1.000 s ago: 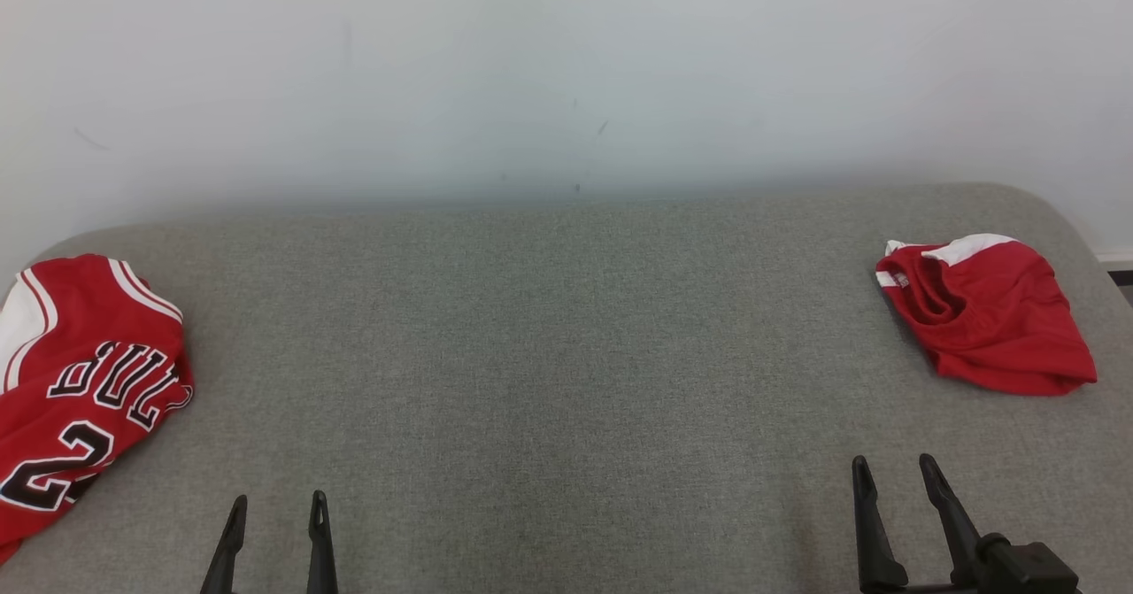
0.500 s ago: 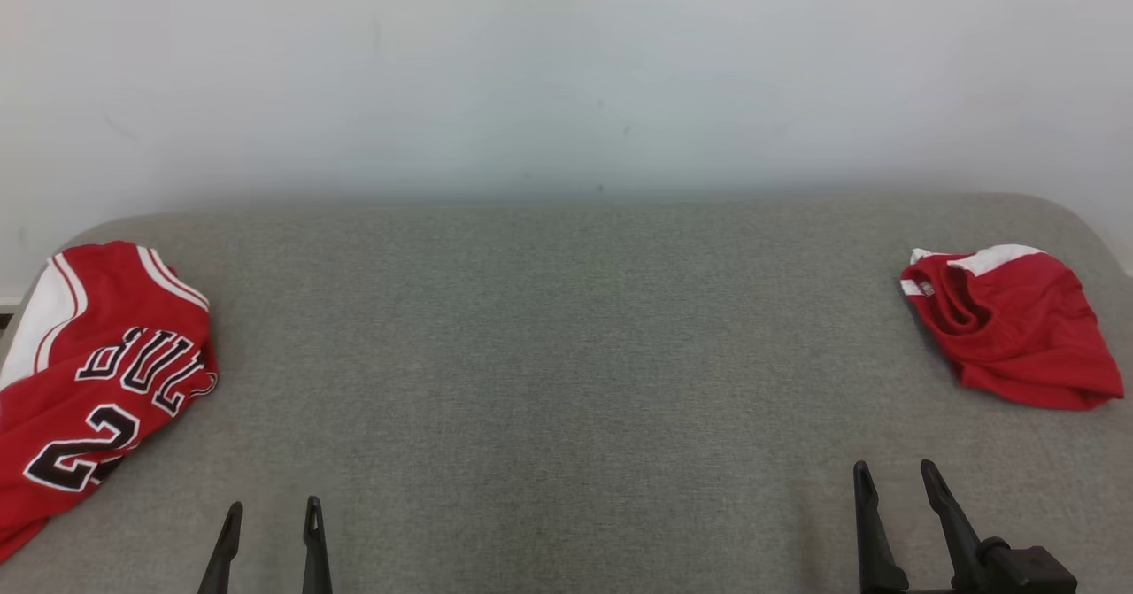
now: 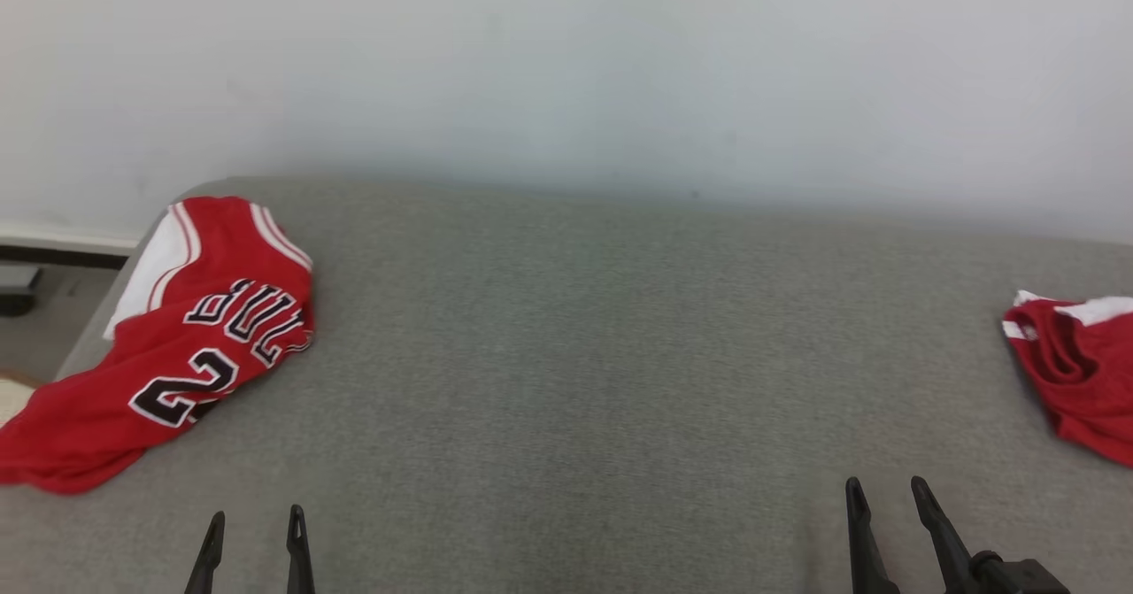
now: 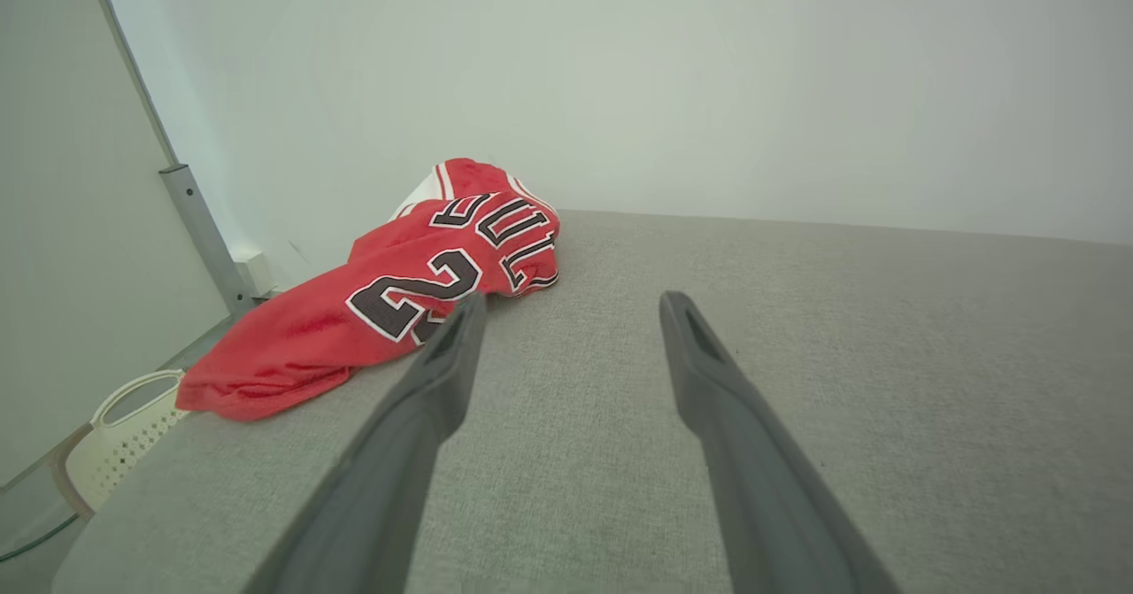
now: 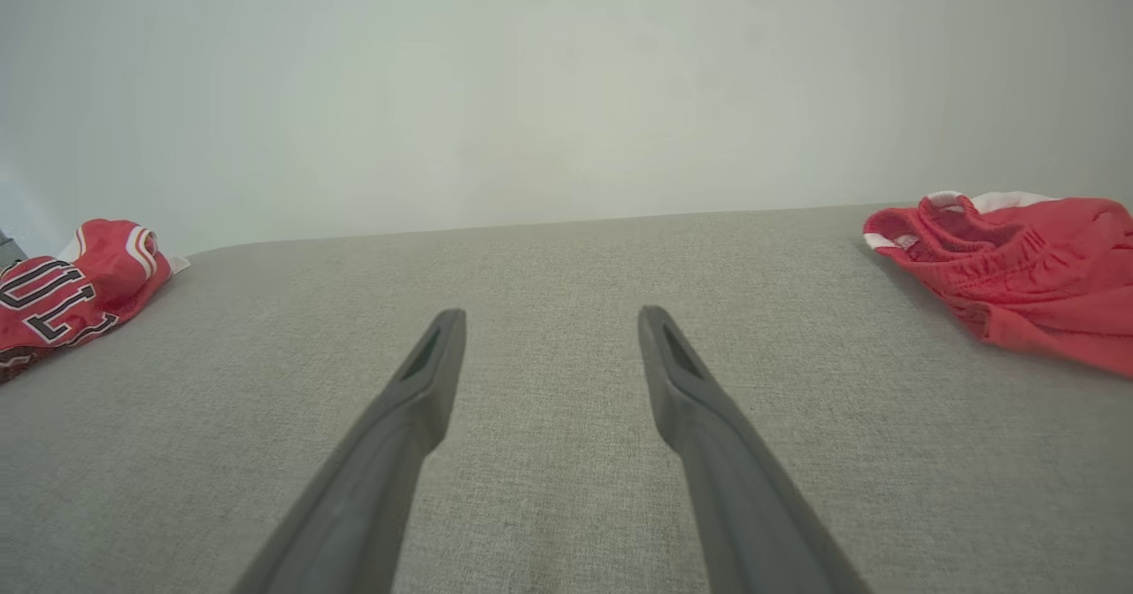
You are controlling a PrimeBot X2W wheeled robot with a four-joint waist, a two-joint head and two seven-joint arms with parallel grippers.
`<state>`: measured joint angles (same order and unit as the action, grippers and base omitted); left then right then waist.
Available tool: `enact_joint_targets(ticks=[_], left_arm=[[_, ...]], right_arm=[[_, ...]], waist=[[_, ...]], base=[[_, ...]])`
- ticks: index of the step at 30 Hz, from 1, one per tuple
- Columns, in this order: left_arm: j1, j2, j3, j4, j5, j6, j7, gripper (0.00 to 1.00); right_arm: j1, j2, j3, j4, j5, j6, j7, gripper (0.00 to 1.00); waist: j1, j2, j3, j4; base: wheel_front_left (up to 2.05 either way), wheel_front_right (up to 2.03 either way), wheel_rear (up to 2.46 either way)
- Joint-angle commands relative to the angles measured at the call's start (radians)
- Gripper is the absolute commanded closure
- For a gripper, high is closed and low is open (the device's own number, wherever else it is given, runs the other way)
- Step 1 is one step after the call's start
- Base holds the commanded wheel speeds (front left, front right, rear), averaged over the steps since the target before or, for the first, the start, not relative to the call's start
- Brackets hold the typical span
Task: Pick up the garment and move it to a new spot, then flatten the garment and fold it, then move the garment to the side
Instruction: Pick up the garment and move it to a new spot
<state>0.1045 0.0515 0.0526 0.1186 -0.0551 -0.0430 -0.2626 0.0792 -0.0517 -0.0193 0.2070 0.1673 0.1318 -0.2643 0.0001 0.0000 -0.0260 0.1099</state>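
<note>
Here's the jersey: red, crumpled, white trim with thin red stripes at the armhole. Black letters edged in white and a big numeral 2 run across it, the letters tilted in the head view. It lies at the far left end of the grey fabric tabletop, and its lower end reaches the left edge. Over on the right end, well apart from it, sits a pair of red shorts, bunched up, gathered waistband showing and a bit of white at the top.

Count them up: two red garments, one at each end. Two grippers, two dark fingers apiece.

The left gripper is low at the near edge with its fingers spread wide, holding nothing. The right gripper is the same, fingers spread and empty, above the cloth surface. From the left wrist camera the jersey sits up and to the left of the fingers, and one fingertip overlaps the numerals in that view. Only a stretch of grey fabric lies between them.

A plain pale wall runs behind the tabletop. Off the left end, down on the floor, there's one cream perforated basket and a grey metal post against the wall.
</note>
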Motion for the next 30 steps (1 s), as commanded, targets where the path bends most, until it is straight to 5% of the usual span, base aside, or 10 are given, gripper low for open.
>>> enact_joint_targets(ticks=[1,19,30], left_arm=[[0.021,0.001,0.005,0.0,0.004,0.003,-0.002,0.0],[0.037,0.006,0.041,0.012,0.01,-0.007,-0.002,0.0],[0.047,0.007,0.07,-0.002,0.002,-0.002,-0.002,0.0]], right_arm=[[0.004,0.002,0.004,0.0,0.008,-0.002,0.0,0.0],[0.005,0.002,0.036,0.019,0.031,-0.002,0.0,0.0],[-0.016,0.001,0.073,0.028,0.027,-0.002,0.0,0.0]], waist=[[-0.0001,0.0,-0.002,0.065],[-0.0001,0.0,-0.023,0.332],[-0.0001,0.0,-0.019,0.377]], base=[[0.0,0.0,0.0],[0.0,0.0,0.0],[0.0,0.0,0.0]])
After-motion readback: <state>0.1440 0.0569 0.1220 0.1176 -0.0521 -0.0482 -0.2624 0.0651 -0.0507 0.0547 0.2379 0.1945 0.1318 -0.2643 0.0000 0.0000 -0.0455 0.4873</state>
